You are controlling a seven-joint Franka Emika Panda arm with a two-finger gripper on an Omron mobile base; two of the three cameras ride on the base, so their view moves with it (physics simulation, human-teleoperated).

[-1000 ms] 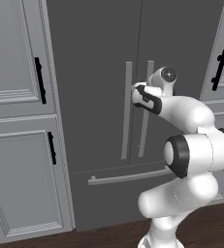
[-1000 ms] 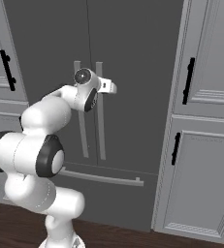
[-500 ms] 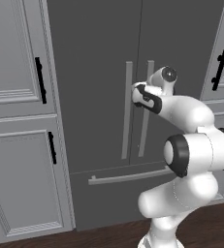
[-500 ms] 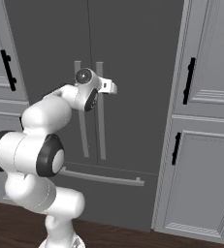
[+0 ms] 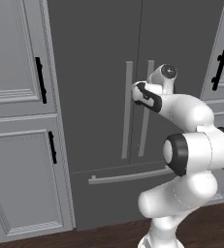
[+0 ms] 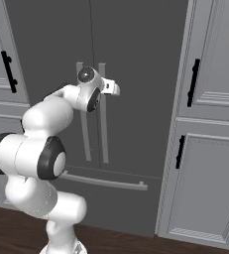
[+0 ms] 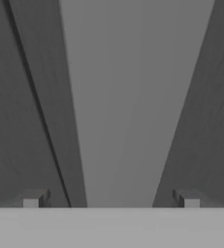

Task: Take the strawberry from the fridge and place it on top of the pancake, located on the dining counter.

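The gripper (image 7: 111, 201) stands spread wide, its two grey fingertips (image 7: 36, 198) set far apart at the bottom of the hand view with one light-grey handle (image 7: 133, 106) of the fridge (image 5: 94, 72) rising between them; the handle fills the gap without visibly touching either tip, and nothing is clasped. In the left base view the hand (image 5: 143, 93) sits at the upper part of the two vertical handles, just in front of the right one (image 5: 146, 116), and the arm's wrist hides where the tips meet the bar, so contact cannot be told from there. In the right base view the hand (image 6: 108, 87) points toward the same pair of handles, level with their tops. Both fridge doors are closed, the dark seam between them running down beside the handle in the hand view, and the drawer bar handle (image 6: 103, 181) lies across the lower front. Light grey panelled cabinets (image 5: 16, 145) with short black pulls (image 6: 195, 82) flank the fridge on both sides. No brand mark, label or writing can be read on any surface. The fridge top and the outer cabinet edges are cut off by the picture borders, and the dark wood floor (image 6: 136, 243) shows as a strip along the bottom
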